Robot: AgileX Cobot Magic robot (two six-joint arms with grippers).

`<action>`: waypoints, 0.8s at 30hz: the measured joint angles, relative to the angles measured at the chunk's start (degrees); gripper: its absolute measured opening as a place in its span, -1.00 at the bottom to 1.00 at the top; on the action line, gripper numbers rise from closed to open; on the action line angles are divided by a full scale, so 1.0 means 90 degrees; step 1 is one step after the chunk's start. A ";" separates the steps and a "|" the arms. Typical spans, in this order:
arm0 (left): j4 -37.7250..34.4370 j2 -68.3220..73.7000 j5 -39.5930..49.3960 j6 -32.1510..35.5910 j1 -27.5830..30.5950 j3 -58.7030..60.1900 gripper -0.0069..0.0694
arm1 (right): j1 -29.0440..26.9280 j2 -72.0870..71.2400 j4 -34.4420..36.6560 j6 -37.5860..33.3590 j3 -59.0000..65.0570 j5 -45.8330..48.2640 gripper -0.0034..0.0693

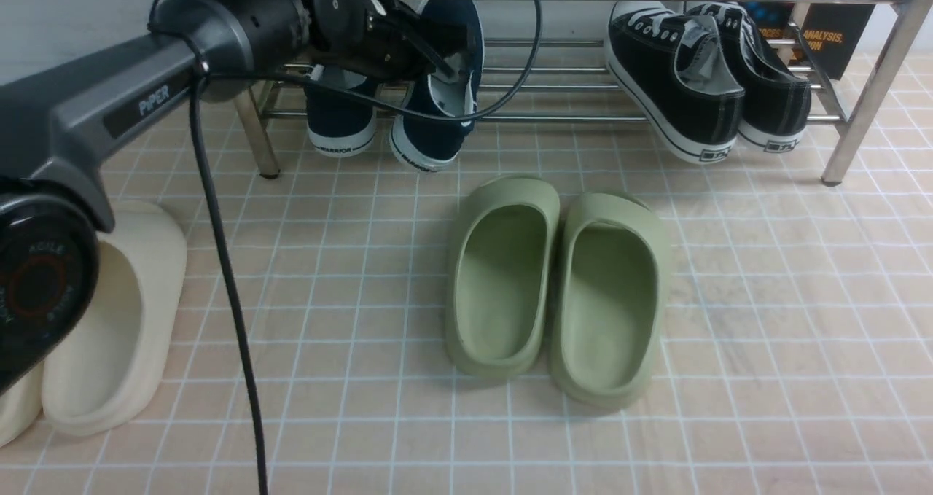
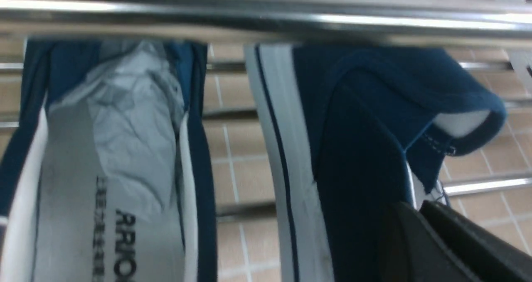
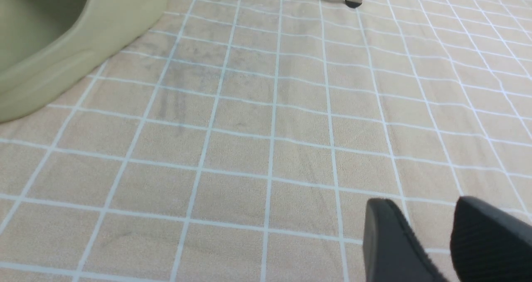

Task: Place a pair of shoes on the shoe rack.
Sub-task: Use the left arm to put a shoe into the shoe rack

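Where navy shoes (image 1: 430,127) show heels (image 1: 341,145), WARRIOR lettering, PIPER on arm (image 1: 109,108)

Rack left: navy slip-ons (image 1: 430,134) occupy the shoe rack (image 1: 554,118) tubes.
Rack middle: tubes bare, passable.
Rack right: black sneakers (image 1: 685,94) occupy.
Centre front: olive slippers (image 1: 503,276) obstruct.
Left front: cream slippers (image 1: 116,320).
Right front: floor (image 1: 787,298) open.

Two navy slip-ons (image 2: 353,149) on chrome rack tubes (image 2: 266,20), jaws pinching the tilted one's collar
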 joint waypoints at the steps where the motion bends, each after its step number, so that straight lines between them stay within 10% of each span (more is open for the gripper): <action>1: -0.0022 0.0059 -0.0140 0.0000 0.0000 0.0000 -0.73 | 0.0000 0.0000 0.0000 0.0000 0.0000 0.0000 -0.25; 10: -0.0015 0.0351 -0.0632 -0.0007 0.0026 -0.0006 -0.66 | 0.0000 0.0000 0.0000 0.0000 0.0000 0.0000 -0.25; 24: 0.0456 0.0071 -0.0420 0.0041 0.0021 -0.0061 0.07 | 0.0000 0.0000 0.0000 0.0000 0.0000 0.0000 -0.25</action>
